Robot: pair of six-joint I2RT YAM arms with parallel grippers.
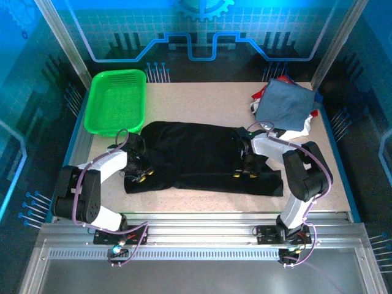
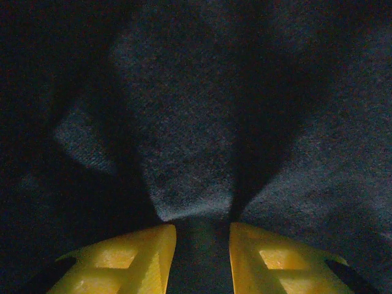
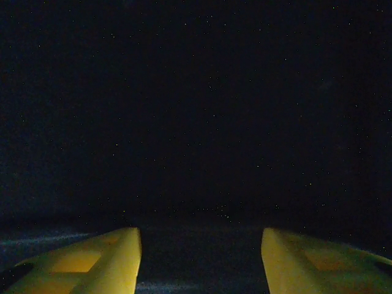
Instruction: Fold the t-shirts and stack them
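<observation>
A: Overhead view is evenly bright, with a cyan cast across the top of the frame; the pale surface (image 1: 202,101) reads sharp; shadows are soft.
B: Left wrist view is dim; the black t-shirt (image 2: 184,122) shows grainy weave and dark folds; the fingers (image 2: 141,257) are blurred.
A: Right wrist view is nearly black, speckled with noise; the fingers (image 3: 92,260) are soft along the bottom edge.

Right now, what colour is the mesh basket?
The basket is bright green; the top external view shows it best.
</observation>
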